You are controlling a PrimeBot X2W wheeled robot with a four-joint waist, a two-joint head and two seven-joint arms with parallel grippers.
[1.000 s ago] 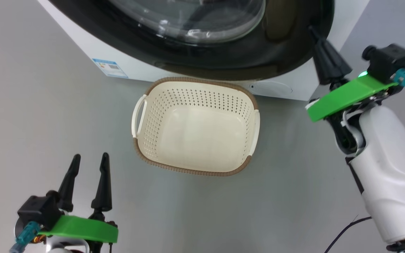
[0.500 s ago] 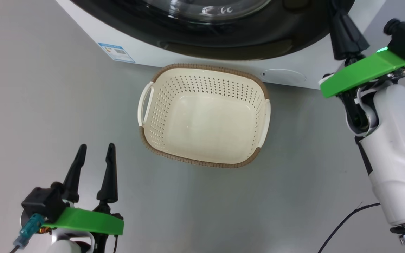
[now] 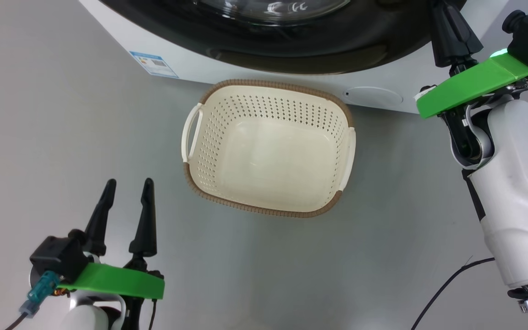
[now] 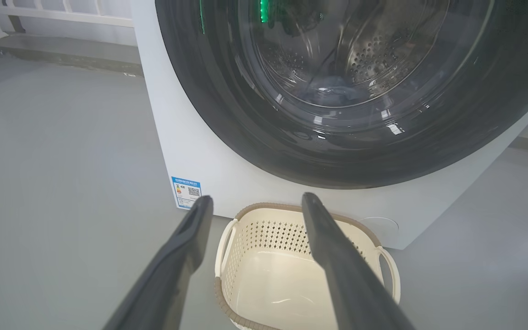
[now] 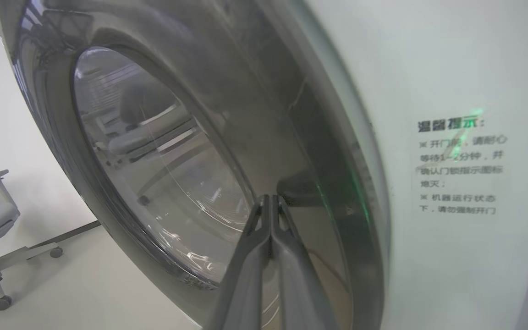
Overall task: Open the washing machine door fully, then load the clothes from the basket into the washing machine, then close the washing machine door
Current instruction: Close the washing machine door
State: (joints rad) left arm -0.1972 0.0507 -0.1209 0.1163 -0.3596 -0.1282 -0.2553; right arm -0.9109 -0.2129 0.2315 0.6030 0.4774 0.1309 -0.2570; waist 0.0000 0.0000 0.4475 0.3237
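basket (image 3: 264, 105) before washing machine (image 4: 190, 137), door (image 4: 227, 114) (shut)

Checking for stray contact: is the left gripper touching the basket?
Apart. The head view shows a strip of bare floor between the open left gripper and the basket.

Washing machine (image 3: 291, 80): white front across 12 o'clock, cut by the top edge.
Door (image 3: 319, 50): glossy black rim shut against the front, glass at 12 o'clock.
Blue label (image 3: 154, 64): 11 o'clock, on the white front.
Round cover (image 3: 374, 96): 1 o'clock, low on the front.
Basket (image 3: 264, 211): centre, on the grey floor (image 3: 62, 137), its far rim just beside the machine, perforated walls and smooth bottom showing.
Left gripper (image 3: 129, 184): 7 o'clock, fingers spread, apart from the basket.
Right gripper (image 3: 449, 23): 1 o'clock, fingers together, overlapping the door's rim; contact unclear.
Cable (image 3: 447, 288): 5 o'clock, on the floor.
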